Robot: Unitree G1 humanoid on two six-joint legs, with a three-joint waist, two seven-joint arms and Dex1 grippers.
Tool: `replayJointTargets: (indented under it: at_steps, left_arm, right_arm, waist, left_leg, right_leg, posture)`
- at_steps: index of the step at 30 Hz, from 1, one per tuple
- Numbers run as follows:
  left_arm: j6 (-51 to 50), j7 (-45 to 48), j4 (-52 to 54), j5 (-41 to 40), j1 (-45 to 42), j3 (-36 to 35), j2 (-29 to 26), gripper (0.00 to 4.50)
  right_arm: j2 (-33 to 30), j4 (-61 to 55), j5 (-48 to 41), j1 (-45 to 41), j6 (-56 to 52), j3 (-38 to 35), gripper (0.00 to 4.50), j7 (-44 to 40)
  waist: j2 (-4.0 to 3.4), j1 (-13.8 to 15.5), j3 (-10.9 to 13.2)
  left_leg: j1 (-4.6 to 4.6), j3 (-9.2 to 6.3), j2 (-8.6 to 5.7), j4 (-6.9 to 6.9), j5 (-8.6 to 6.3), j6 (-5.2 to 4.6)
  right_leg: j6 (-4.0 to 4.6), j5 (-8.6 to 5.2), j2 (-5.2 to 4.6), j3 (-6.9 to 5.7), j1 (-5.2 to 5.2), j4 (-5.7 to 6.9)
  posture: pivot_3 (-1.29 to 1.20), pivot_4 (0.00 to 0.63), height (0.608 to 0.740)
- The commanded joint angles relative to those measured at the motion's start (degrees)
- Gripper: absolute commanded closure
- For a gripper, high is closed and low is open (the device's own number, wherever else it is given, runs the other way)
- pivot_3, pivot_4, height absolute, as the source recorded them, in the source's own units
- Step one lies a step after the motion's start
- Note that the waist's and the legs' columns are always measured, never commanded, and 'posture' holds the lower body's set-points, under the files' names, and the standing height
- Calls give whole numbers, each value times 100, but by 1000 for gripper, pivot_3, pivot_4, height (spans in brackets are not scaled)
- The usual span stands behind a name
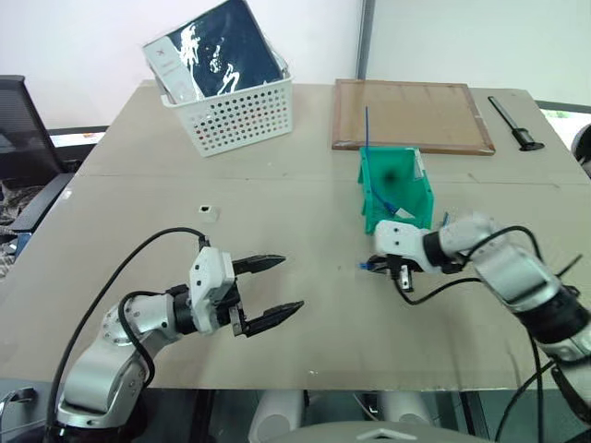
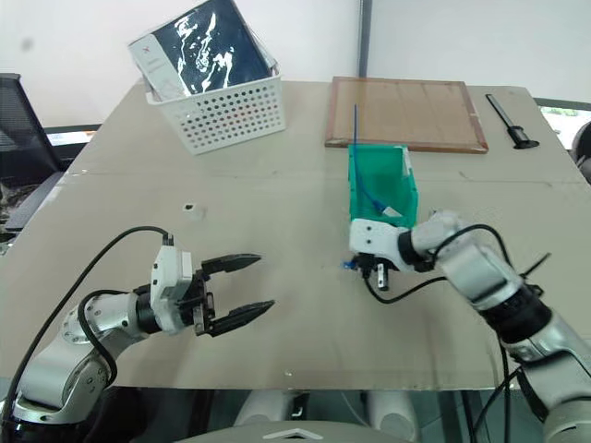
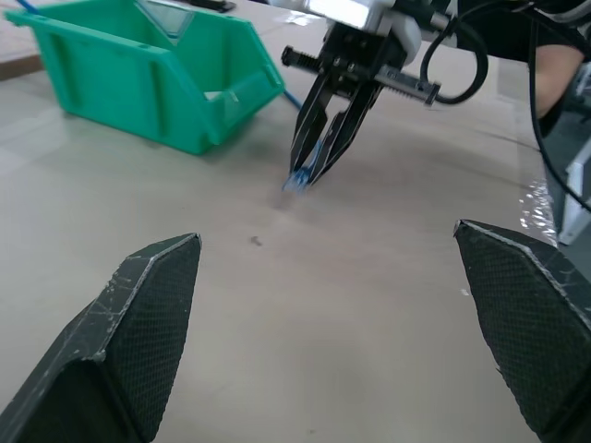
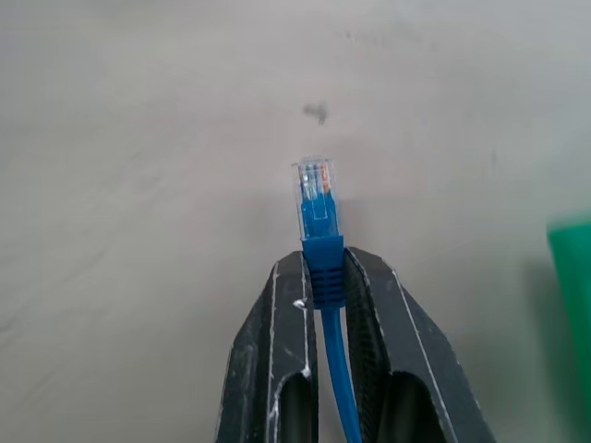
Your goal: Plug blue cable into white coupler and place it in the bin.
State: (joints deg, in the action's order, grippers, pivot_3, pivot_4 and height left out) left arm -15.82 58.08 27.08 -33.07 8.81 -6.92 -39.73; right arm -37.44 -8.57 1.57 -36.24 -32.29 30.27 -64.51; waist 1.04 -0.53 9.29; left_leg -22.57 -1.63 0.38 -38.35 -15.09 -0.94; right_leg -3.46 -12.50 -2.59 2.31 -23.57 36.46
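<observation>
Now the right hand point(image 4: 323, 277) pinches the cable point(image 4: 320, 242) behind its plug, at the bin's point(image 1: 374, 198) six o'clock; the left hand point(image 1: 275, 291) is spread.

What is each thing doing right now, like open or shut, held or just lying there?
left gripper: jaws wide open, holding nothing.
right gripper: shut on the blue cable.
blue cable: pinched just behind its clear plug, not plugged in.
white coupler: lying loose on the table, untouched.
bin: upright, with another blue cable sticking out.
</observation>
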Motion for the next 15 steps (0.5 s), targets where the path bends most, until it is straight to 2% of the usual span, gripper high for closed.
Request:
replayJointTargets:
  at_steps: [1,3,5,7,10,11,15]
  left_arm:
    - [178,-289,-58,332,-164,-21,46,0]
    - [159,-372,-65,392,-243,29,83,0]
    - [26,-395,-66,350,-365,87,93,0]
    - [-44,-446,-182,578,-596,298,52,0]
    - [-351,-435,-275,374,-1010,500,157,0]
    - [-376,-407,-328,442,-1146,611,146,0]
    - [-565,-372,-813,727,-1949,1124,250,0]
  right_arm:
    - [485,799,390,-401,559,347,4042,129]
    - [531,986,447,-440,768,351,3365,58]
    - [499,981,410,-387,840,216,2294,47]
    - [373,674,130,-165,869,-178,1480,32]
    - [328,107,-583,398,923,-1085,218,123]
    - [264,-89,-813,633,962,-1372,84,110]
    - [-231,-908,-1643,2122,1168,-2789,84,25]
  waist:
    - [1,-25,-1]
    - [4,-29,-3]
    - [3,-29,-3]
    - [3,1,-3]
    - [1,45,-2]
    - [0,51,-1]
    - [-3,141,1]
  left_leg:
    - [0,0,-5,0,0,0]
    - [2,-3,-6,1,0,0]
    - [2,-6,-5,4,0,0]
    - [3,-11,-4,4,0,1]
    - [-4,-20,-6,4,0,1]
    - [-7,-24,-7,4,0,1]
    - [-16,-28,-18,3,0,0]
  right_leg:
    - [-10,7,0,1,-1,-3]
    - [-17,12,0,-1,-1,-3]
    - [-17,12,0,-5,0,-2]
    - [-17,12,0,-9,0,1]
    - [-17,12,-2,-24,2,3]
    - [-17,12,-2,-24,3,4]
    - [-19,12,-9,-30,4,1]
  posture:
    - [0,150,738]
    - [0,150,738]
    - [0,150,738]
    - [0,150,738]
    - [0,150,738]
    - [0,150,738]
    - [0,150,738]
